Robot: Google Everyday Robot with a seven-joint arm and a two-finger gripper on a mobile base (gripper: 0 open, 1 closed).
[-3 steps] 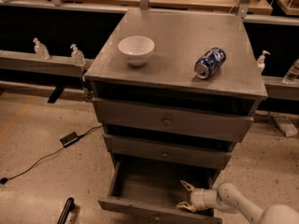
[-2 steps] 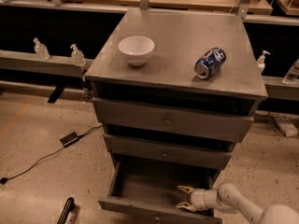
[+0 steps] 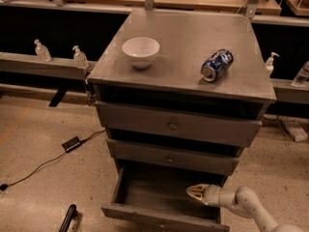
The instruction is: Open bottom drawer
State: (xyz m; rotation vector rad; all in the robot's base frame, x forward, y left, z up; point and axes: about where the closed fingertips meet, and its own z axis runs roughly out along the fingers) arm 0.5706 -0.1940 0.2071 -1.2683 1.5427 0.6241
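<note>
The grey cabinet [image 3: 183, 37] has three drawers. The bottom drawer [image 3: 145, 212] is pulled out towards me, and its dark inside [image 3: 154, 185] shows nothing in it. The middle drawer [image 3: 170, 157] and the top drawer [image 3: 174, 125] are pushed in, each with a small round knob. My gripper [image 3: 195, 193] reaches in from the lower right on a white arm [image 3: 241, 204]. It hovers over the right part of the open bottom drawer, above its front edge and touching nothing that I can see.
A white bowl [image 3: 140, 50] and a blue can [image 3: 217, 65] lying on its side rest on the cabinet top. A black adapter [image 3: 71, 143] with a cable lies on the floor at left. A dark bar [image 3: 66, 219] lies at lower left. Small bottles [image 3: 79, 58] stand on the ledge behind.
My gripper has risen a little from the drawer's front right edge. The bottom drawer stays pulled out as before.
</note>
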